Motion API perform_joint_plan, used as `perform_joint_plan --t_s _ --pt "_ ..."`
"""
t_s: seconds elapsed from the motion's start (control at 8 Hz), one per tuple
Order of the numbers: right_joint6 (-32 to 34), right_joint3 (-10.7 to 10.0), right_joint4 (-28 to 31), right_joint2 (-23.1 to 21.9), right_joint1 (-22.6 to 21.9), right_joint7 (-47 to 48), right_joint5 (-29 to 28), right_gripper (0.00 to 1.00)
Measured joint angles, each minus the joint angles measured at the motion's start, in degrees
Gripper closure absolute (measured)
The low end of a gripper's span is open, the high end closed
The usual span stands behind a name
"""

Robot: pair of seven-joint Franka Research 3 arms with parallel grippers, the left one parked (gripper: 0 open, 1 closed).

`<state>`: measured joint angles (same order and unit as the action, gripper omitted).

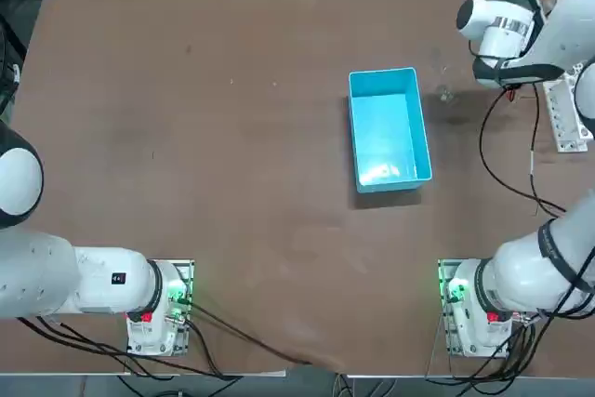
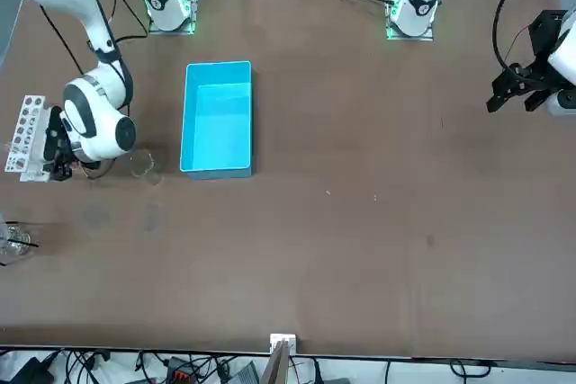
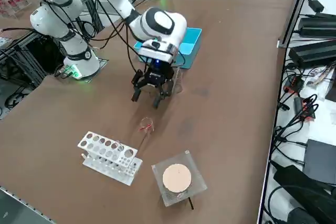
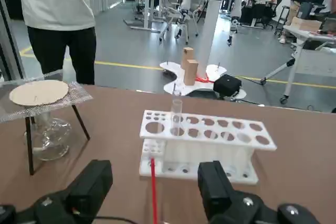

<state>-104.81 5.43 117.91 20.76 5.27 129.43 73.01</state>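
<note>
hand hidden beneath wrist (overhead), rack part-covered

One blue bin, one rack, one tripod.

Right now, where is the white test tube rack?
In the right side view the test tube rack stands at the robot's far right, beside the gauze-topped stand. It faces the open right hand and stands apart from it.

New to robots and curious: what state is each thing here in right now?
right gripper: open, holding nothing, low over the table
small glass: upright beside the gripper
red stick: lying flat on the table
blue bin: upright, looks empty
test tube rack: upright, one glass tube standing in it
gauze stand: upright, glass flask beneath
</note>
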Motion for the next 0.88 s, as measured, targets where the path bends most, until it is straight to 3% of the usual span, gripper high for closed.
perform_joint_plan --t_s 0.38,0.88 --pt "3.7 0.1 -4.3 -4.6 -0.8 -18.8 -12.8 0.00" --pt "22.0 1.4 -20.8 -5.2 -2.6 -46.9 -33.7 0.00"
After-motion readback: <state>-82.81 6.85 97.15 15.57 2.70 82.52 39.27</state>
